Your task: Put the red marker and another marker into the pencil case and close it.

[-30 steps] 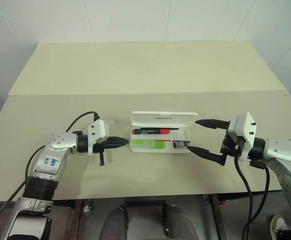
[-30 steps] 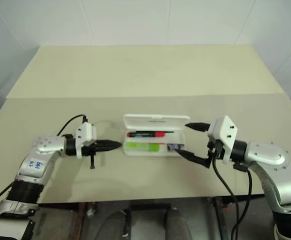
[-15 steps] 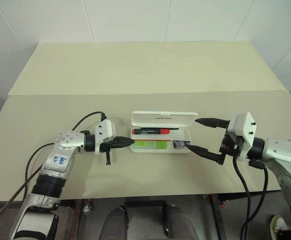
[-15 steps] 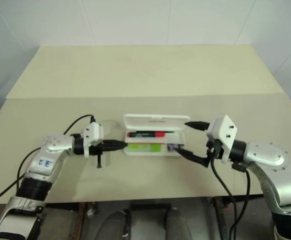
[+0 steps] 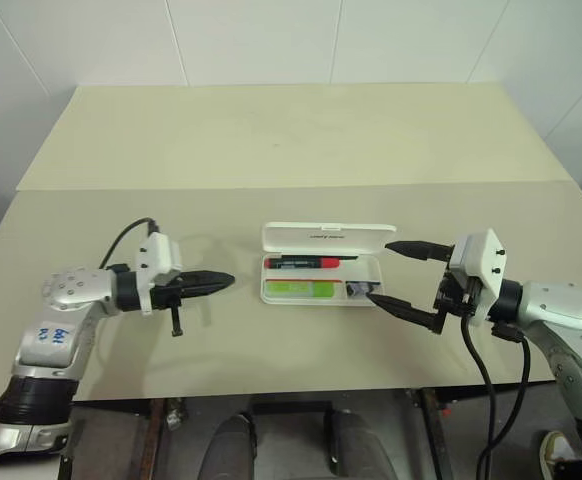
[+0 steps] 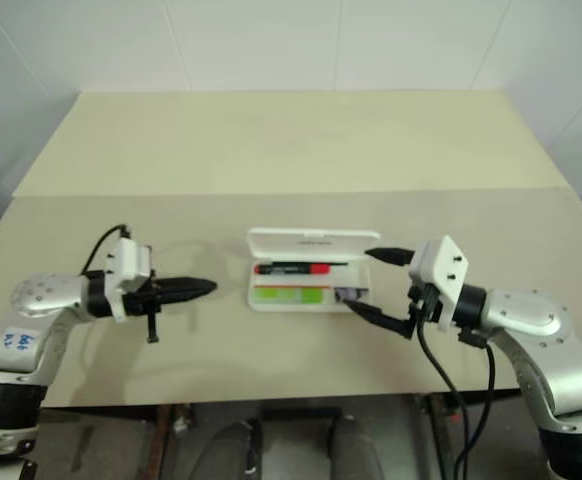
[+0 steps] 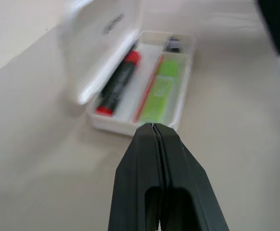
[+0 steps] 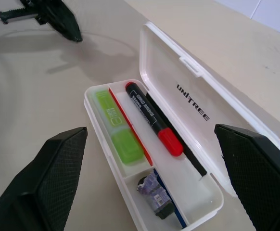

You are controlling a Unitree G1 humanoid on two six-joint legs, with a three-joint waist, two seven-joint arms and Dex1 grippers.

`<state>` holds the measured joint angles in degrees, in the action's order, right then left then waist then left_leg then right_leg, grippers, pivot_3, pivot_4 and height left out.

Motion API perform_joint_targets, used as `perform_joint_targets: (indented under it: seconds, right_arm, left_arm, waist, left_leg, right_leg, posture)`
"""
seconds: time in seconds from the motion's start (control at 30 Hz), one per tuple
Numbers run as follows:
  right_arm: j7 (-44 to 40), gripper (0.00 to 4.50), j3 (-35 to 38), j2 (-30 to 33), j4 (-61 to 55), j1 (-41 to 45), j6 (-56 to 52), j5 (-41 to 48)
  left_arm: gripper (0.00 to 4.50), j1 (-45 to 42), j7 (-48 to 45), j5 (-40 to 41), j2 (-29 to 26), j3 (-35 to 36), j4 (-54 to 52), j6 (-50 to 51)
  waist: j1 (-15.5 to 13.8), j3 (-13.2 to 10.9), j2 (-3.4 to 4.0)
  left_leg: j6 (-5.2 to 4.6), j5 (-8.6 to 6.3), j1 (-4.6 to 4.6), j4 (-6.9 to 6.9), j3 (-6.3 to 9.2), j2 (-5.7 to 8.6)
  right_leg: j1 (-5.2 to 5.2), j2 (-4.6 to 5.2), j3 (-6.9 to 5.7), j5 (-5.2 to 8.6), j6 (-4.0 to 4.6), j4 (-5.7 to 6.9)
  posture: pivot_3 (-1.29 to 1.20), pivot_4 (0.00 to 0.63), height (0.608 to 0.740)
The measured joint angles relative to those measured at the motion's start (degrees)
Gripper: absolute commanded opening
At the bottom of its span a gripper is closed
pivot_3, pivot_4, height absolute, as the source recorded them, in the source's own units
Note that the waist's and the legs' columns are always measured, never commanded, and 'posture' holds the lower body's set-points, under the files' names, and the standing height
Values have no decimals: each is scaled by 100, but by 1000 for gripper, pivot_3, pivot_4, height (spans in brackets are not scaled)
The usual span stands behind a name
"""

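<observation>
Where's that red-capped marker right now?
The red marker lies inside the open pencil case at the table's middle, in the rear slot, beside the green marker.

The pencil case [image 8: 197, 103] lies open across the middle of the frame, its lid tipped back toward the upper right and printed with dark lettering. In the tray, the red marker [image 8: 152, 118] lies beside the lid, black barrel with a red cap. Next to it, past a thin red strip [image 8: 130, 127], sits the lime-green marker [image 8: 116, 127]. A small dark and purplish item [image 8: 154, 195] occupies the tray's lower end. The right gripper [image 8: 152, 192] shows one black finger [image 8: 48, 178] at lower left and the other at lower right, spread wide on either side of the case. The left gripper [image 8: 58, 19] appears at the upper left, above the beige table [image 8: 34, 86].
</observation>
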<state>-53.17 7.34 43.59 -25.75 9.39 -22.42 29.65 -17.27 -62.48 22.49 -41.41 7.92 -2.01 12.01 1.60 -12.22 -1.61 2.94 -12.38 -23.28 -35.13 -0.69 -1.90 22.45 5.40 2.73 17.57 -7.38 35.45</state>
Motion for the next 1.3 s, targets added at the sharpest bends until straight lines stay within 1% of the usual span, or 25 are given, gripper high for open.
perform_joint_targets:
  seconds: [0.07,0.17,0.33,0.53,0.73,0.83,1.0,1.13,1.3]
  right_arm:
    - [-20,4500,-13,-5,74,37,14,-1]
    - [-81,4500,-21,-8,111,87,85,4]
    - [-103,4500,-4,-9,59,145,106,105]
    - [-87,4500,48,10,-181,82,89,245]
    - [31,4500,217,30,-373,-132,8,258]
    - [85,4500,224,31,-427,-189,-16,258]
    - [199,4500,229,30,-522,-244,-25,258]
    - [274,4500,238,31,-570,-352,-30,258]
    - [347,4500,244,30,-573,-380,-29,256]
  left_arm:
    - [35,-128,265,-60,12,111,283,-20]
    - [35,-545,634,-303,139,93,828,-128]
    - [35,-1322,1031,-715,473,-128,1691,-418]
    - [35,-1892,1110,-1040,1047,-687,2431,-647]
    - [35,-2482,1174,-1272,1528,-925,3272,-963]
    - [35,-2725,1139,-1322,1659,-958,3629,-1130]
    - [35,-2889,859,-1316,1811,-974,3809,-1260]
    - [35,-2871,208,-1109,1778,-974,3558,-1199]
    - [35,-2749,-43,-1059,1712,-962,3404,-1157]
  waist:
    - [-4,0,0]
    - [-32,0,-3]
    - [-31,2,-7]
    - [-16,2,-8]
    - [-31,1,-12]
    - [-13,0,-13]
    - [-14,0,-13]
    - [-15,0,-13]
    - [-13,0,-13]
  left_leg:
    - [-2,2,0,-1,0,1]
    - [-5,3,-2,-5,1,5]
    - [-4,2,-4,-3,1,5]
    - [-2,1,-11,-1,2,5]
    - [-2,1,-10,-6,5,5]
    - [-2,1,-11,-7,3,6]
    - [-2,1,-13,-4,4,5]
    - [-1,1,-15,-4,3,5]
    - [-1,1,-13,-4,5,5]
  right_leg:
    - [0,0,0,-1,1,1]
    - [-3,2,-2,-4,-2,-1]
    - [-2,0,-3,-31,-52,-3]
    - [2,-3,-5,-35,-64,-5]
    - [2,-5,-6,-37,-68,-3]
    - [1,-5,-4,-39,-70,-6]
    - [3,-6,-6,-38,-69,-6]
    - [3,-5,-6,-38,-69,-8]
    - [2,-6,-5,-38,-69,-5]
  posture:
    - [0,150,740]
    - [0,150,740]
    - [0,150,740]
    - [0,150,740]
    - [0,150,740]
    - [0,150,740]
    - [0,150,740]
    - [0,150,740]
    - [0,150,740]
